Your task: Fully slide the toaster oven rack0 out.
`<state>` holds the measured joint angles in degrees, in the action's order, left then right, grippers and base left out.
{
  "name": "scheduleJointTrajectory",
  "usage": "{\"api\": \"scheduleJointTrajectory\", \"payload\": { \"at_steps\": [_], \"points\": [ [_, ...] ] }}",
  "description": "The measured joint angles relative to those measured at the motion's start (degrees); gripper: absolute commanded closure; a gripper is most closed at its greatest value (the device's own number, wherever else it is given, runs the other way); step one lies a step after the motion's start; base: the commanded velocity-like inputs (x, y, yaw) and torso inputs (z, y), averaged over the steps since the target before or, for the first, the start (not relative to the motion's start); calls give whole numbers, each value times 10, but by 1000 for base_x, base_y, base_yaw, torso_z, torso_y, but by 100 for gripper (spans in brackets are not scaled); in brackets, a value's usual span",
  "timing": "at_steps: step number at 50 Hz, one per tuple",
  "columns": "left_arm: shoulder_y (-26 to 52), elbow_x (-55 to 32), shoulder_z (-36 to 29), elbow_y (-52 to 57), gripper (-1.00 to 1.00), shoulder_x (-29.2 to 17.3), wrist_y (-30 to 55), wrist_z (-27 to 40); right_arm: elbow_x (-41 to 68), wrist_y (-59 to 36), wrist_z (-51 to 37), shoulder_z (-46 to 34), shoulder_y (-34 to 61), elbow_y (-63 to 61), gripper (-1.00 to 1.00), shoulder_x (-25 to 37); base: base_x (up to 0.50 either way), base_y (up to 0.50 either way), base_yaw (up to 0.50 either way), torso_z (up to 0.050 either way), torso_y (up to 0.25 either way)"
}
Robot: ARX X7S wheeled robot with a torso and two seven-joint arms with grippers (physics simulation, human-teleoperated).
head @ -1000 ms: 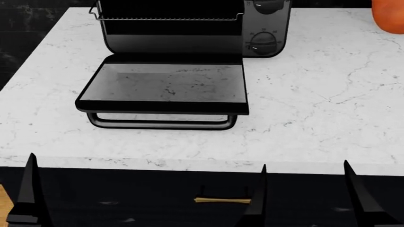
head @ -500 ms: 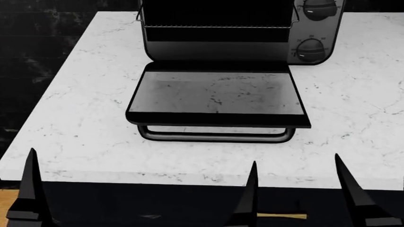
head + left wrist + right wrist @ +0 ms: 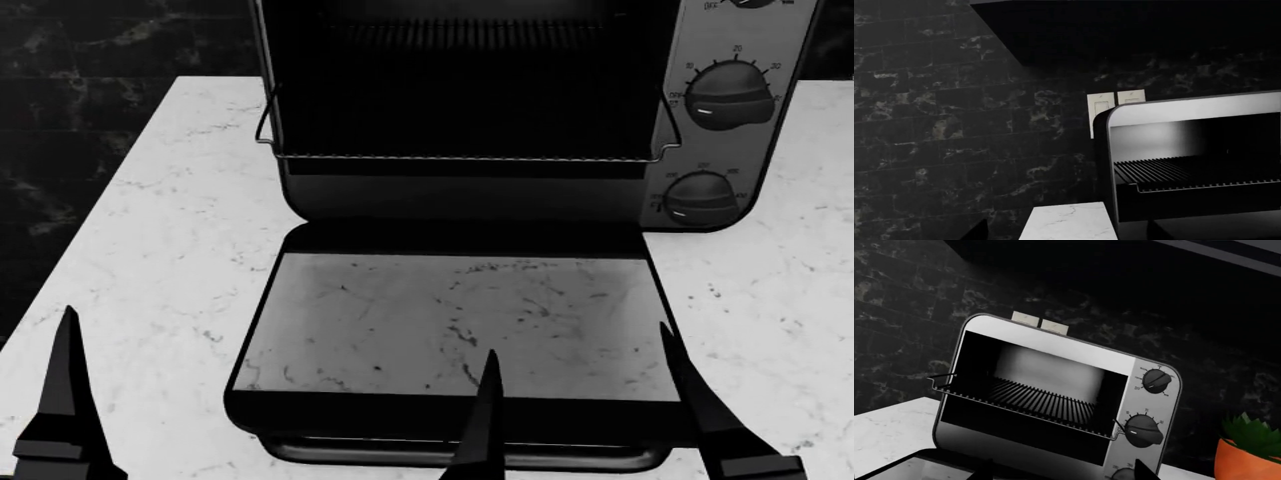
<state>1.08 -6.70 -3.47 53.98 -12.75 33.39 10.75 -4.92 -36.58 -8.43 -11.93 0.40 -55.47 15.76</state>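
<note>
Rack0 [image 3: 461,157] sits inside the toaster oven [image 3: 1054,405]; both arms' fingers [image 3: 487,420] are spread, empty.

We are seeing the toaster oven [image 3: 534,110] standing open; its lowered glass door [image 3: 454,325] is lying flat on the worktop [image 3: 160,250] before the cavity. The way in is running above that door. The rack0 [image 3: 461,157] front bar is spanning the mouth.

white marble counter [image 3: 160,250] | toaster oven [image 3: 727,150] on it | orange pot [image 3: 1247,462]
</note>
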Motion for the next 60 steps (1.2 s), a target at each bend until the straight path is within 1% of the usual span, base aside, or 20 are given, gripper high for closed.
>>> {"api": "scheduleJointTrajectory", "payload": {
  "at_steps": [9, 16, 27, 32, 49, 60],
  "points": [
    [0, -3, -2, 4, -100, -3, 1, 4, 1, 3, -3, 0, -5, -4, -100, 2, 444, 21, 0, 44, 39],
    [-4, -14, 12, -13, -100, 7, -13, 14, 56, 45, 8, 33, -12, 61, -100, -17, 0, 0, 0, 0, 0],
    [-7, -26, 22, -30, -100, 13, -26, 21, 159, 54, 28, 89, 3, 115, -100, -45, 0, 0, 0, 0, 0],
    [-7, -29, 23, -34, -100, 12, -27, 24, 217, 35, 34, 118, 26, 130, -100, -56, 0, 0, 0, 0, 0],
    [-1, -32, 18, -35, -100, 7, -22, 33, 376, -81, 9, 185, 146, 170, -100, -86, 0, 0, 0, 0, 0],
    [-1, -35, 19, -40, -100, 3, -27, 37, 451, -102, 2, 224, 192, 234, -100, -113, 0, 0, 0, 0, 0]
  ]
}}
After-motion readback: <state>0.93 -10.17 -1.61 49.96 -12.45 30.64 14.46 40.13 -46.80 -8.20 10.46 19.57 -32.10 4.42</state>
